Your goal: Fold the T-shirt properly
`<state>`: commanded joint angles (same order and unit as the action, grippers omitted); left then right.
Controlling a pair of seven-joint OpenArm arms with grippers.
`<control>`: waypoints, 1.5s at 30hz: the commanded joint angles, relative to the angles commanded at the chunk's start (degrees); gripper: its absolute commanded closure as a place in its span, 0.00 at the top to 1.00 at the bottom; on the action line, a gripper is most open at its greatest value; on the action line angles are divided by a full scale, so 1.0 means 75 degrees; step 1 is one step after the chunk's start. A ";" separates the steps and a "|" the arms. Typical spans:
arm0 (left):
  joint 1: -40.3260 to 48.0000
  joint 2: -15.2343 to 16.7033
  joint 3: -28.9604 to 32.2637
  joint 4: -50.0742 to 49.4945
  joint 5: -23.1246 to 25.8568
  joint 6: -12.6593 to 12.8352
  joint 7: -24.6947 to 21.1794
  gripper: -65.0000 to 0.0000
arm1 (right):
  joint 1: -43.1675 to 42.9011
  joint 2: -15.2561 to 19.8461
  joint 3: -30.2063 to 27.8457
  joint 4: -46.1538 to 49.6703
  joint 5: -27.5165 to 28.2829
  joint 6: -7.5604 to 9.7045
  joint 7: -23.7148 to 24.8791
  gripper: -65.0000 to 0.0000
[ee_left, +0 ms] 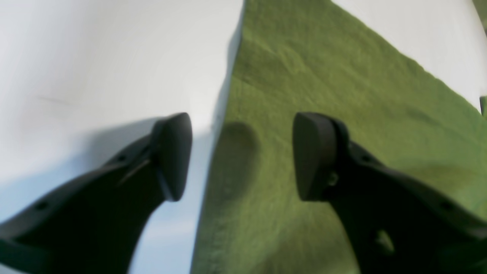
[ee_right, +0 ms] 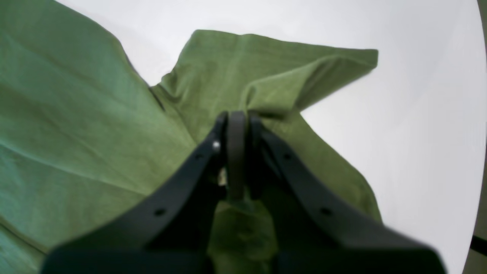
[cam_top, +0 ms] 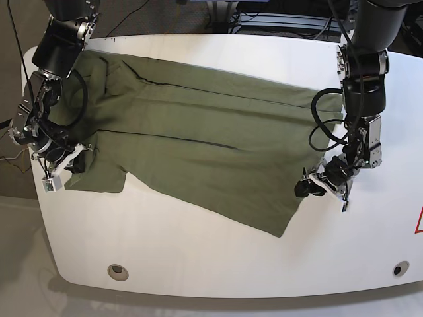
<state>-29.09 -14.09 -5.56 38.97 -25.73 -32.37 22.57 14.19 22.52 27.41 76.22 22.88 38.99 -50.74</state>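
The olive-green T-shirt (cam_top: 198, 142) lies spread across the white table (cam_top: 198, 251), neck end toward the base view's left. My right gripper (ee_right: 236, 125) is shut on a fold of the sleeve (ee_right: 274, 68), which is bunched and lifted at the fingertips; in the base view it (cam_top: 76, 160) sits at the shirt's left sleeve. My left gripper (ee_left: 241, 156) is open and straddles the shirt's edge (ee_left: 224, 125), one finger over bare table and the other over cloth (ee_left: 342, 87). The base view shows it (cam_top: 309, 187) on the right hem edge, above the lower corner.
The table's rounded front edge (cam_top: 218, 290) has two round holes (cam_top: 117, 271) (cam_top: 397, 269). Black cables (cam_top: 317, 115) loop beside the arm on the base view's right. Behind the table, cables and equipment (cam_top: 264, 13) lie on the floor.
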 joint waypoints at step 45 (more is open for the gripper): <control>0.1386 -0.1035 0.0573 0.3015 -0.1524 -0.0381 0.1694 0.00 | -0.0052 -0.0036 0.0037 0.0154 0.0058 0.0026 0.0049 0.00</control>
<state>-18.70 -21.85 -1.27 61.58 -37.16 -35.23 35.27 13.80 22.25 27.69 77.38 23.31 39.19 -50.37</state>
